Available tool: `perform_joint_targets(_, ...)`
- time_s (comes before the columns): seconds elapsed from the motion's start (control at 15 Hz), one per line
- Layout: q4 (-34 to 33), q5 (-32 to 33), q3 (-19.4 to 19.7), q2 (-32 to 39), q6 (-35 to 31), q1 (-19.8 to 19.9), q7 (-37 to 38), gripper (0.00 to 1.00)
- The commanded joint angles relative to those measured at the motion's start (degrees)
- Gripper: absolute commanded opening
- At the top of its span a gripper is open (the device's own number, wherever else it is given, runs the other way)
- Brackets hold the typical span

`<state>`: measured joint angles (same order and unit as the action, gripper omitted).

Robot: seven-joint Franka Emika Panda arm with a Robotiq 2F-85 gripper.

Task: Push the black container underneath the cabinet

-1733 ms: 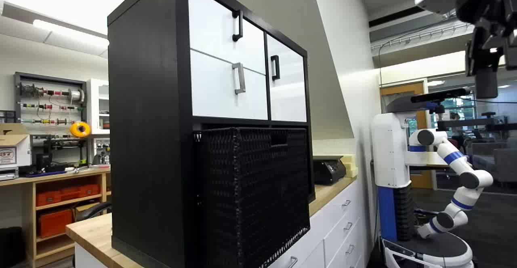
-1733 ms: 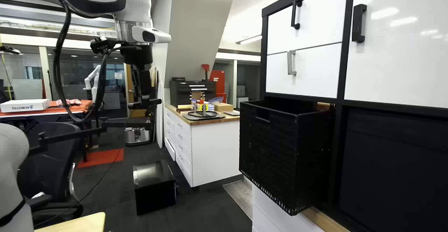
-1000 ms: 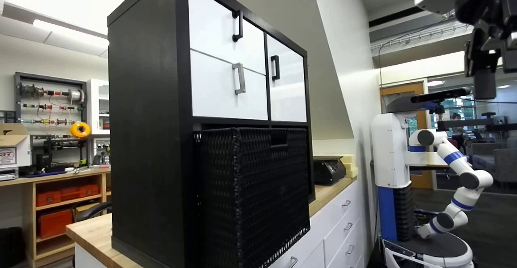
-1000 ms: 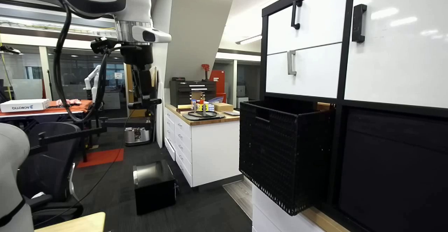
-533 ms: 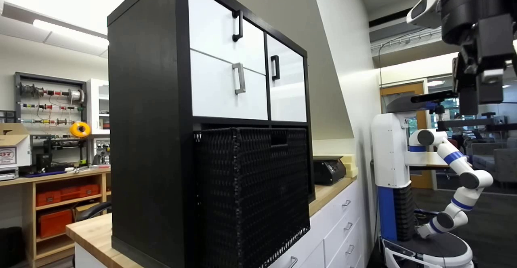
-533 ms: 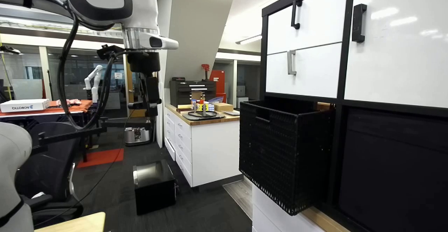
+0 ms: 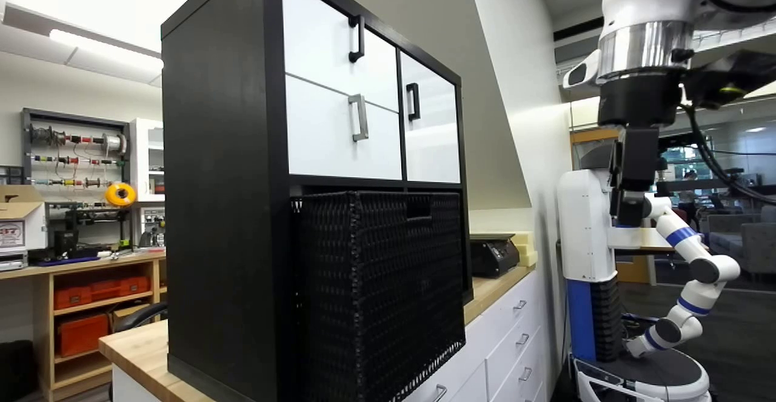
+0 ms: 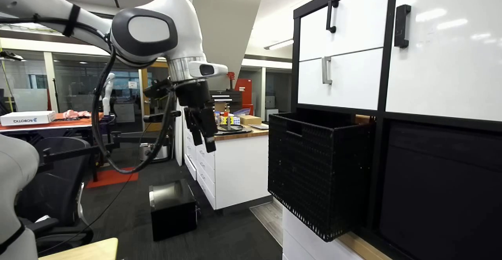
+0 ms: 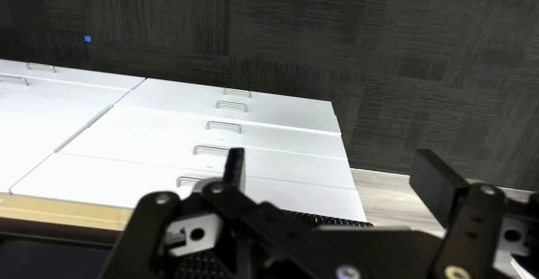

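A black woven container (image 7: 406, 293) shows in both exterior views (image 8: 302, 166). It sits upright in a lower opening of the black and white cabinet (image 7: 218, 177) and sticks well out of its front. The cabinet also shows in an exterior view (image 8: 341, 83). My gripper (image 8: 204, 144) hangs tilted in front of the container, apart from it. In the wrist view the gripper (image 9: 328, 161) is open, its fingers wide apart with nothing between them. The container's edge (image 9: 328, 219) shows there just beyond the gripper body, which hides most of it.
White drawers (image 9: 236, 140) with metal handles stand under the wooden counter (image 7: 497, 293) that bears the cabinet. Upper cabinet handles (image 8: 326, 70) stick out above the container. A white counter unit (image 8: 243, 170) and a black box (image 8: 172, 209) stand behind the arm.
The arm has come down and forward toward the container, and the gripper has tilted. The container and cabinet have not moved.
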<state>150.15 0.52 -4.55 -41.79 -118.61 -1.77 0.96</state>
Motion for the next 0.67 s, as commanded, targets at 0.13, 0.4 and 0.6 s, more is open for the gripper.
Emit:
perform_joint_targets(0.13, -0.4, 6.3, 2.5, 9.7, -13.9, 2.5, -2.8, 1.0)
perform_joint_targets(0.4, -1.4, 8.9, 4.3, 15.6, -21.8, 4.0, -3.7, 1.0)
perform_joint_targets(0.6, -0.7, 7.8, 4.2, 15.1, -20.9, 3.5, -2.9, 1.0)
